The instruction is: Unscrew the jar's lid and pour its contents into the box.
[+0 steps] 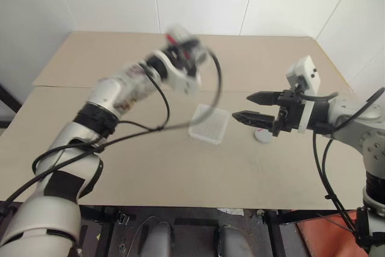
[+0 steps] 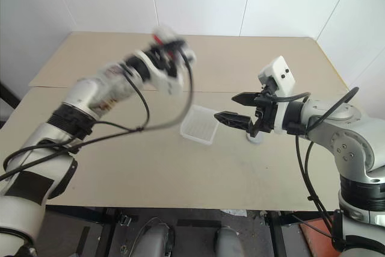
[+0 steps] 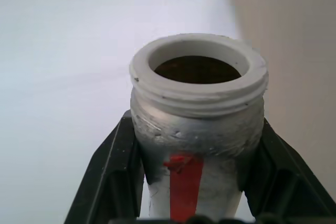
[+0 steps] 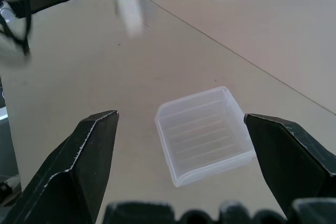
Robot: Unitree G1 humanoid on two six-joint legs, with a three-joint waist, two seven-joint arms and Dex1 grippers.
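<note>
— Grippers, please: what do yours hold?
— Your left gripper (image 3: 197, 182) clamps the silvery-grey, red-banded jar (image 3: 197, 129), lidless, raised over the table. Your right gripper (image 1: 243, 106) gapes empty beside the translucent white ribbed plastic box (image 1: 209, 124).

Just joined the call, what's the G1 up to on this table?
Left gripper holds the jar raised above the table; the jar's mouth is open, its lid lying on the table under the right gripper. The right gripper's fingers stand open and empty beside the box. Nothing shows in the box.
</note>
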